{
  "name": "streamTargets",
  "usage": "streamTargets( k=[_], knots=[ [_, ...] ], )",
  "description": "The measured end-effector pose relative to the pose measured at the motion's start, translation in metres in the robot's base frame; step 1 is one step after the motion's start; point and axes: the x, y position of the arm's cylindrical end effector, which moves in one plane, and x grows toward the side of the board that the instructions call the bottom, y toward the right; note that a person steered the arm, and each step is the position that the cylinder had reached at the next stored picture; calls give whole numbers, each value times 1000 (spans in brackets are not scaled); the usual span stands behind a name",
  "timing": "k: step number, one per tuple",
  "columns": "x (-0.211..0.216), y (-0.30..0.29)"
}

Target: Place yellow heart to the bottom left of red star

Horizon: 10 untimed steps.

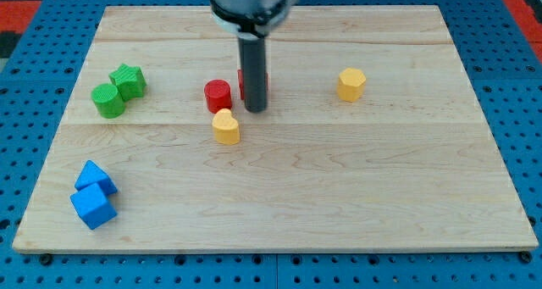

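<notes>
The yellow heart (226, 126) lies on the wooden board near its middle, just below the red cylinder (218, 95). The red star (243, 84) is mostly hidden behind my rod; only slivers of red show on either side of it. My tip (256, 109) rests on the board just right of and slightly above the yellow heart, right of the red cylinder, in front of the red star. A small gap separates the tip from the heart.
A yellow hexagon (351, 84) sits at the view's right of the rod. A green star (129, 80) and a green cylinder (107, 101) sit at the left. Two blue blocks (94, 180) (93, 207) lie at the bottom left. The board's edge (271, 248) borders a blue pegboard.
</notes>
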Motion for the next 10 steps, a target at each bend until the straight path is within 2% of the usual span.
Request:
streamTargets(
  k=[1,2,3,4,5,6,8,9,10],
  knots=[
    [58,-28],
    [71,-84],
    [80,-55],
    [57,-54],
    [3,-104],
    [-3,-100],
    [27,-87],
    [48,-54],
    [36,-46]
  ],
)
